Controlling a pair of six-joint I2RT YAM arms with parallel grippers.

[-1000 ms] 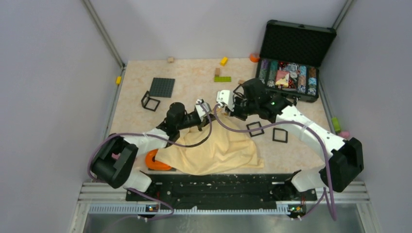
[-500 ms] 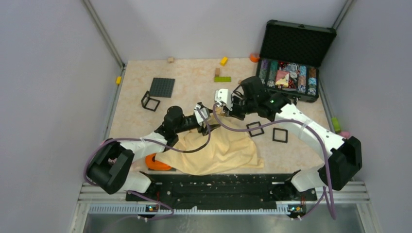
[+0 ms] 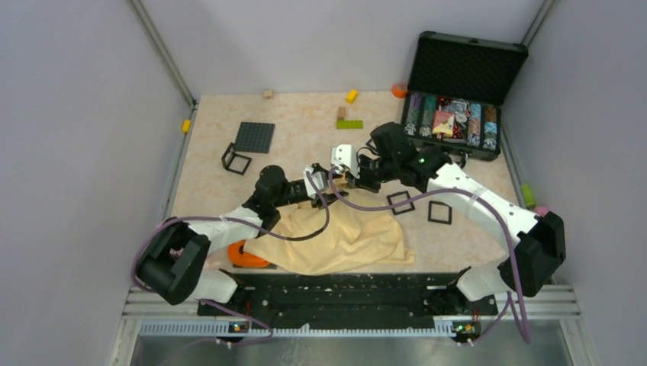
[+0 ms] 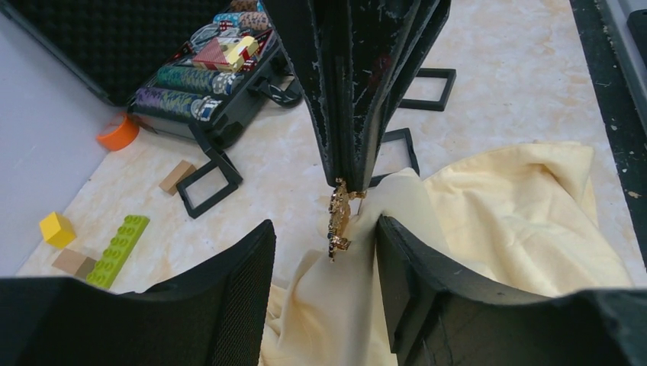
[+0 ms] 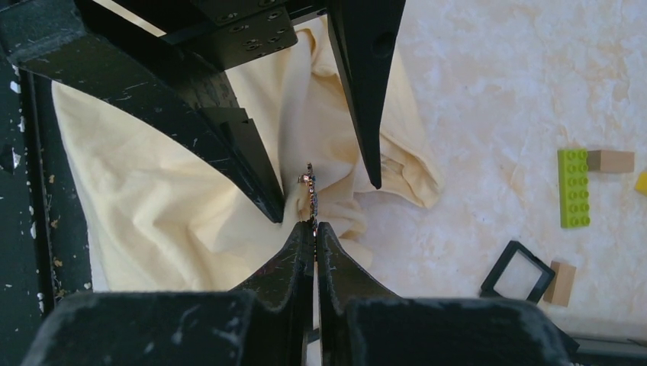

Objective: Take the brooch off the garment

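Shifted since one second ago: right gripper [image 3: 347, 180], carried left toward the left gripper [image 3: 319, 185], so that the two nearly meet over the far edge of the garment [image 3: 343, 236]. The left forearm has also drawn slightly to the left.

Item 1, brooch [image 4: 338, 217]: tiny gold irregular piece, standing on edge at the peak of a raised fold of the pale yellow garment, between the left gripper's fingers.

Item 2, right gripper: jaws closed to a sliver, tips pinching the edge of the brooch. In the right wrist view the brooch sits directly at the tips.

Item 3, left gripper: jaws parted wide, straddling the raised fold. One finger lies against the cloth and the other stands just clear of it. Nothing is clamped.

Item 4, surroundings on the table [image 3: 297, 152]: two black square frames [image 3: 400, 202] just beside the garment, an open black case [image 3: 467, 72] at far right, and a green brick [image 3: 349, 123] and tan block [image 3: 341, 112] beyond the grippers.
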